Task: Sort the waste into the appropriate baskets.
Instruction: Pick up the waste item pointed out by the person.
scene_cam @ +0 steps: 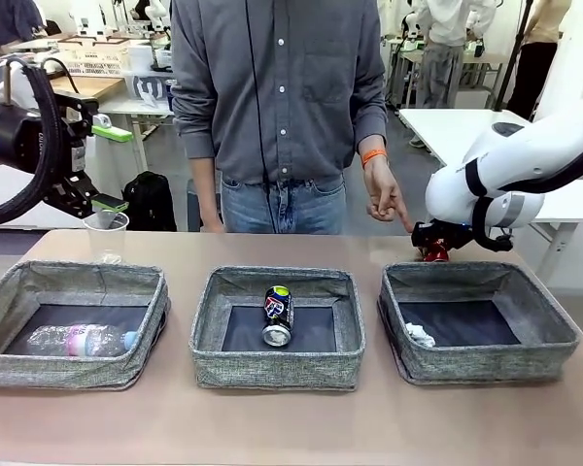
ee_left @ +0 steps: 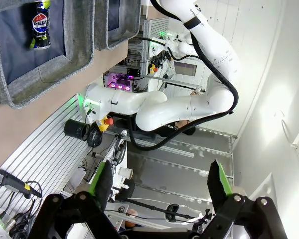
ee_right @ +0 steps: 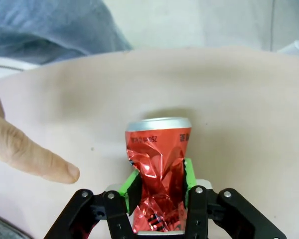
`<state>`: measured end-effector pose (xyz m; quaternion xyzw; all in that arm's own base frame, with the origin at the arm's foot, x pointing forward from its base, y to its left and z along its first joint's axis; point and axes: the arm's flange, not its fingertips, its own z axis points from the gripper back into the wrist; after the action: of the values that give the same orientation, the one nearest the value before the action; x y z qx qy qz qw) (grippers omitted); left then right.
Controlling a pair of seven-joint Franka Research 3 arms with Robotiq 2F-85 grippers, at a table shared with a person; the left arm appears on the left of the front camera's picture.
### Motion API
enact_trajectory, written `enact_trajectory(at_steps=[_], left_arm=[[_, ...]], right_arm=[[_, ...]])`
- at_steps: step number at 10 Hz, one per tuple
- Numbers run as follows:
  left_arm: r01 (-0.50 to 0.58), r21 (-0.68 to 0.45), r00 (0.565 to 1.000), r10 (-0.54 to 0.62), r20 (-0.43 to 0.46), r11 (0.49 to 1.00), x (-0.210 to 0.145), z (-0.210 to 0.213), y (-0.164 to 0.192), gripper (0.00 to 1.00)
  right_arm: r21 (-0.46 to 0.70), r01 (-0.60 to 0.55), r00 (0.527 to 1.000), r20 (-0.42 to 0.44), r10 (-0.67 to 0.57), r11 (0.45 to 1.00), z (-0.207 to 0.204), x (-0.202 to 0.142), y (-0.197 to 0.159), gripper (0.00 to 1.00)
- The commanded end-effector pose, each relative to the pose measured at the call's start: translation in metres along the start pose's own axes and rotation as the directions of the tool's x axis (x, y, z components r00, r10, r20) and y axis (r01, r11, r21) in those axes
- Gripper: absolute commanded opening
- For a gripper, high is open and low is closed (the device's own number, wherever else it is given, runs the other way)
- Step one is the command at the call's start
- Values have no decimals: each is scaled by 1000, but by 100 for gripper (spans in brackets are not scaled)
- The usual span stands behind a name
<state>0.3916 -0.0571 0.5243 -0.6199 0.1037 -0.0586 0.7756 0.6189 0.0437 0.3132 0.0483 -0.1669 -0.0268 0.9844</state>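
crushed red can (ee_right: 159, 169): glossy crinkled metal | baskets (scene_cam: 277, 369): rough woven fabric | table (scene_cam: 272, 427): smooth matt

Left end effector (ee_left: 159, 172), jaws apart; dark can (ee_left: 40, 25) inside basket (ee_left: 40, 85)

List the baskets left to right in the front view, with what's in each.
left basket holding the clear plastic bottle → middle basket holding the crushed dark can → right basket holding the white paper wad
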Motion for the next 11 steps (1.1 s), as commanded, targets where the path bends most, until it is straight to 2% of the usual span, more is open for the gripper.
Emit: enact_trajectory(at_steps=[1,2,3,4,5,7,8,9,10,11], left_arm=[[1,-3,1000,-1,10,1000,-1,-2,-3,97],[1,-3,1000,-1,10,1000,-1,-2,-3,97],[1,-3,1000,-1,10,1000,-1,-2,-3,97],[1,-3,1000,-1,10,1000,-1,-2,-3,97],[1,-3,1000,-1,10,1000,-1,-2,-3,97],[1,-3,1000,-1,10,1000,-1,-2,-3,97],[1,-3,1000,-1,10,1000,-1,-2,-3,97],[1,-3,1000,-1,10,1000,-1,-2,-3,97],[1,-3,1000,-1,10,1000,-1,-2,-3,97],[1,-3,1000,-1,10,1000,-1,-2,-3,97]], right_arm=[[-128,191,970,176,-167,973,27,-7,10,0],[-151,306,922,294,-253,940,71,-15,17,0],[-106,277,905,362,-222,955,109,-28,21,0],[-109,225,895,415,-161,968,147,-45,28,0],[-96,185,905,404,-132,978,178,-62,33,0],[-34,103,977,192,-94,994,240,-111,43,0],[-19,-5,999,41,6,1000,256,-136,54,0],[-3,-197,978,-67,197,980,265,-166,74,0],[-19,-286,957,-56,285,958,267,-188,94,0],[17,-341,940,28,341,940,265,-195,107,0]])
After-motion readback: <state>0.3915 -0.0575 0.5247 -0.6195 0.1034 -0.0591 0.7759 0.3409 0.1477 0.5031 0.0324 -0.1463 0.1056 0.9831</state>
